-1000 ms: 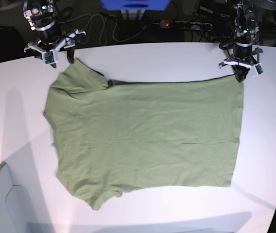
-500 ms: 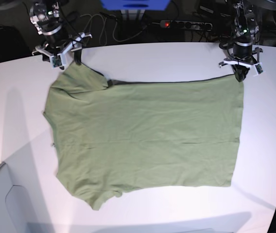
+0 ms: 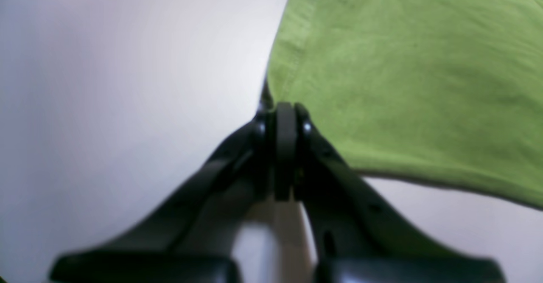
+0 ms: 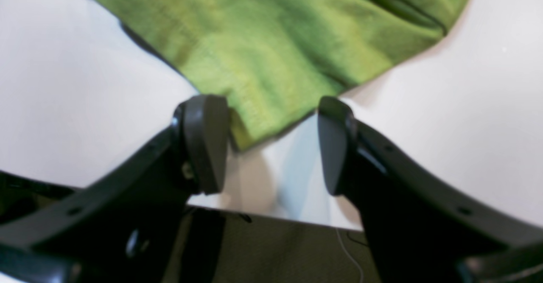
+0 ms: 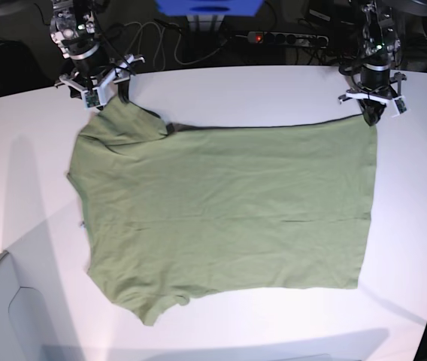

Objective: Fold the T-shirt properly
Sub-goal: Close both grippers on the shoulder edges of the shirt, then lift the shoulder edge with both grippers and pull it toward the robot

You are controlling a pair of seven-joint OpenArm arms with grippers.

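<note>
Currently the T-shirt (image 5: 221,207) is spread on the tabletop (image 5: 236,90) — its 1 o'clock corner is pinched by the left hand (image 3: 285,117); the right hand (image 4: 271,143) is held spread at the 11 o'clock sleeve.

Bright overhead light, soft shadows; both wrist views blurred up close.

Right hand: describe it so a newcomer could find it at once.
Start from the white table, then the green T-shirt spread across it. The right hand hangs at the sleeve tip on the base view's left. Unlike the left hand, shut on the hem corner, it gapes open.
</note>
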